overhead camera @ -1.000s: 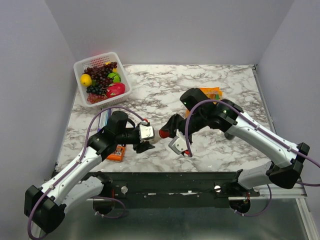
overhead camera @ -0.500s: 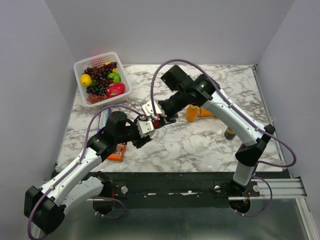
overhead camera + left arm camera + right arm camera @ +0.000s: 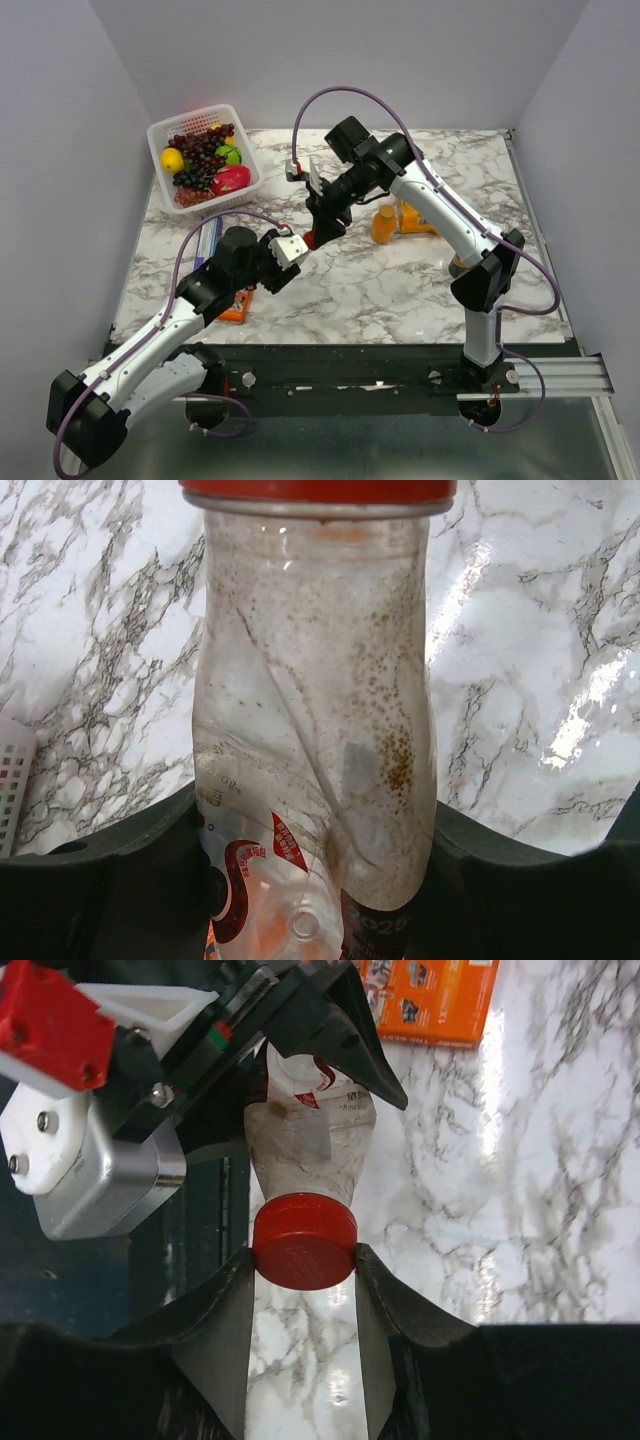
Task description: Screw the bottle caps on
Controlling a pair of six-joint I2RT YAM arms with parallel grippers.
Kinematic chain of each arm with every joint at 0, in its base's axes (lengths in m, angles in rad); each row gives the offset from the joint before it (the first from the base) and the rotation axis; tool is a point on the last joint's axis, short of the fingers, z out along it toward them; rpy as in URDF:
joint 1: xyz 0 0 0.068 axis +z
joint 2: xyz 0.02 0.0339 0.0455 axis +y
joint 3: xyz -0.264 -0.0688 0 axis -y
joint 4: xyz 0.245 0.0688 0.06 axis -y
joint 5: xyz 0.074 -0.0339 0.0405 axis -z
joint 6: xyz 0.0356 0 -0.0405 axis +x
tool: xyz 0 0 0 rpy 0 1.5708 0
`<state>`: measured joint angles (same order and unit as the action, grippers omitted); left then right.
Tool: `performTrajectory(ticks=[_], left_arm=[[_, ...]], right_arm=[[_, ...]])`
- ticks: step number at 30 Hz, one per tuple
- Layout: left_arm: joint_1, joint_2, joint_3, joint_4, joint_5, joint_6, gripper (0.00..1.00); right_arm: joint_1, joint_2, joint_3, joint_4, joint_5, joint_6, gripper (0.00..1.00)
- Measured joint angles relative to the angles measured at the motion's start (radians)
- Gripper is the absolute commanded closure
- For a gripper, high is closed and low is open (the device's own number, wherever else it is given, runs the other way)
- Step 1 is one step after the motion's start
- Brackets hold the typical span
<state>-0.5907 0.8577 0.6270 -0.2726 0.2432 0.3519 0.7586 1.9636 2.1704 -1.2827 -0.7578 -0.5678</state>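
My left gripper (image 3: 289,252) is shut on the clear bottle (image 3: 318,710), which has reddish-brown residue inside, and holds it above the table; the black fingers (image 3: 100,880) press its lower body. The red cap (image 3: 304,1242) sits on the bottle's mouth and also shows in the left wrist view (image 3: 316,488). My right gripper (image 3: 304,1260) is shut on the red cap from both sides, in line with the bottle (image 3: 310,1140). The orange bottle (image 3: 384,225) stands in front of the right arm. I cannot make out the orange cap.
A white basket (image 3: 160,135) of fruit stands at the back left. An orange packet (image 3: 420,218) lies by the orange bottle. A small orange box (image 3: 234,304) lies under the left arm. A dark can (image 3: 457,266) is partly hidden by the right arm.
The right arm has shifted a little back, and its wrist has turned. The left gripper with the bottle has barely moved.
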Motion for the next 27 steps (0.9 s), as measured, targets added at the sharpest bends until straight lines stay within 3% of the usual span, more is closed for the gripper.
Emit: performTrajectory(ticks=[3,4,7,14,20,22,27], left_arm=[[-0.007,0.0,-0.006,0.002,-0.005,-0.007,1.0],[-0.007,0.0,-0.006,0.004,-0.005,-0.009,1.0],[-0.007,0.0,-0.007,0.026,-0.004,-0.029,1.0],[0.003,-0.008,-0.007,0.109,0.037,-0.105,1.0],[0.013,-0.002,-0.007,0.16,0.154,-0.201,1.0],[0.013,0.008,-0.006,0.178,0.181,-0.225,1.0],[0.014,0.031,0.005,0.189,0.231,-0.256,1.0]], right_arm=[[-0.002,0.0,-0.005,0.002,0.012,0.097,0.91],[-0.003,0.0,-0.002,0.002,0.016,0.124,0.71],[-0.008,0.008,0.039,-0.005,0.029,0.179,0.44],[-0.063,-0.033,0.076,-0.003,0.054,0.223,0.29],[-0.165,-0.225,-0.205,0.164,-0.03,0.257,0.19],[-0.163,-0.28,-0.288,0.235,-0.064,0.285,0.03],[-0.149,-0.286,-0.317,0.383,-0.134,0.362,0.01]])
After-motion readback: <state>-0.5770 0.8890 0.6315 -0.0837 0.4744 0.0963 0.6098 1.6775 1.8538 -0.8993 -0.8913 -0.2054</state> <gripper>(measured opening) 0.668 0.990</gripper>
